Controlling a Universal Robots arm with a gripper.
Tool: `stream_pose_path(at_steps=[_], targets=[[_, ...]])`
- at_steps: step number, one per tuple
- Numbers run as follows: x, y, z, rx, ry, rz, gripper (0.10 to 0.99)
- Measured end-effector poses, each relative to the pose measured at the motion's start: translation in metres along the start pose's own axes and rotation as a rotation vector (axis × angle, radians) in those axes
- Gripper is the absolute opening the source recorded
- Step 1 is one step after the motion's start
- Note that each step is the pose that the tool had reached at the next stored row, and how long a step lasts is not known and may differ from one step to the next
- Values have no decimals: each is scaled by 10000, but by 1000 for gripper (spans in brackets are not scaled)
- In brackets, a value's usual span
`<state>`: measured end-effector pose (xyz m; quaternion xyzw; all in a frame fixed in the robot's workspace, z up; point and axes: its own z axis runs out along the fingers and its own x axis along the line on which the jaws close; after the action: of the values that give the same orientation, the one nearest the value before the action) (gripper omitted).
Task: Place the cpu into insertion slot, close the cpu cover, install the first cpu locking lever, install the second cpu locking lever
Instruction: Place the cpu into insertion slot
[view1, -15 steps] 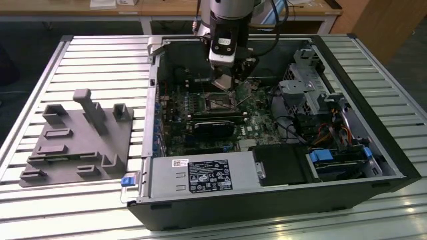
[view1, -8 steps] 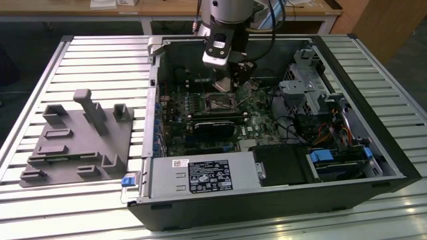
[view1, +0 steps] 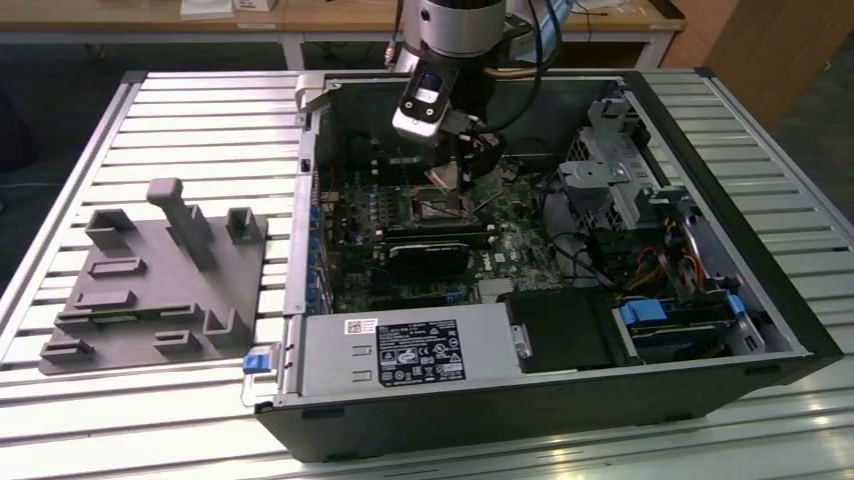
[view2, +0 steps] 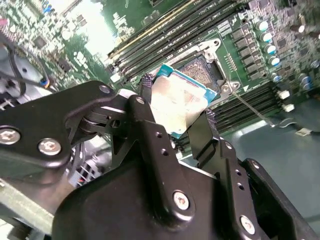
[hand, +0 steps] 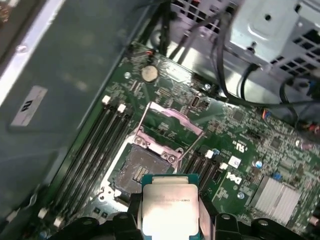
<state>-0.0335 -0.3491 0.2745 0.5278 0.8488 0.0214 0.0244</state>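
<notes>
light: dim inside case (view1: 534, 425) | glare: cpu (hand: 169, 210) face whitened, board (view2: 95, 27) patch blown out

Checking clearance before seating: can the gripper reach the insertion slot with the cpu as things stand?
Probably yes. The cpu cover is swung open, the insertion slot lies bare, and the gripper holds the cpu close above it with nothing between.

One cpu (hand: 170, 207), one insertion slot (hand: 137, 170), one cpu cover (hand: 156, 144), one computer case (view1: 467, 430), one grey fixture plate (view1: 147, 290).
</notes>
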Motion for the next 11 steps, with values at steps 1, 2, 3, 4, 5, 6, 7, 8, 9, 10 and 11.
stream_pose_path(at_steps=[1,2,3,4,5,6,7,8,9,10,11], targets=[[2,-1,12,3,-9,131,537],[4,-1,25,5,-16,243,537],[8,-1,38,6,-21,339,537],[13,0,51,8,-28,431,537],[16,1,63,10,-34,531,537],[20,1,76,11,-39,628,537],[22,2,89,14,-46,729,537],[23,2,103,15,-52,836,537],[24,1,116,18,-62,983,537],[24,0,128,21,-72,1158,537],[24,-1,140,25,-83,1338,537]])
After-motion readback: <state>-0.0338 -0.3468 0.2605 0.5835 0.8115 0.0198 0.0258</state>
